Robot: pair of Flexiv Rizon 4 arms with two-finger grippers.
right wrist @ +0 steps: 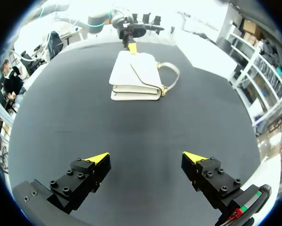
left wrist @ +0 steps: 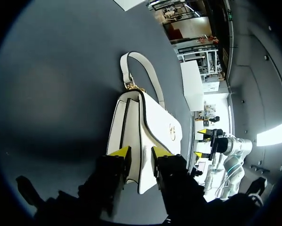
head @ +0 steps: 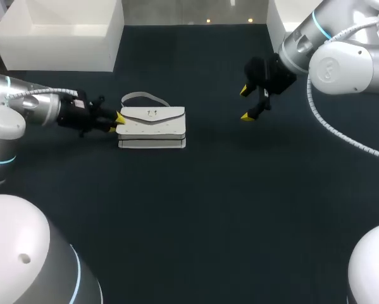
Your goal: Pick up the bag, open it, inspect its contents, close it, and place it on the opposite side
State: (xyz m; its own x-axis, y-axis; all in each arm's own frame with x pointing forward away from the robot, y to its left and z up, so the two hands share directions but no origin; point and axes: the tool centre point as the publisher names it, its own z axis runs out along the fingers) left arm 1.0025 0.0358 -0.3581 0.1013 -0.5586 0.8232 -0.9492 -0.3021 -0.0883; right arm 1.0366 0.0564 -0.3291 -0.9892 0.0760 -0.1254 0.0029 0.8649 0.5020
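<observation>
One white handbag [head: 152, 126] [left wrist: 145, 122] [right wrist: 133, 77] lies flat on the dark table [head: 208, 221], left of the middle, with its flap closed and facing up. A small metal clasp [head: 152, 114] [left wrist: 171, 128] sits on the flap. Its short strap [head: 142, 96] [left wrist: 145, 70] [right wrist: 171, 77] arches out from the far side and rests on the tabletop.

The left gripper [head: 118, 120] [left wrist: 140, 153] [right wrist: 131, 47] comes in low and level from the left and meets the bag's left end. The wrist view shows a strip of that end running into it. I cannot tell whether it is actually pinching the bag or only set against it.

The right gripper [head: 245, 103] [right wrist: 148, 157] [left wrist: 199, 143] hangs above the table on the right, well apart from the handbag. Its yellow-tipped fingers [right wrist: 97, 159] are spread wide, with only bare tabletop between them. It points toward the bag's right end.
</observation>
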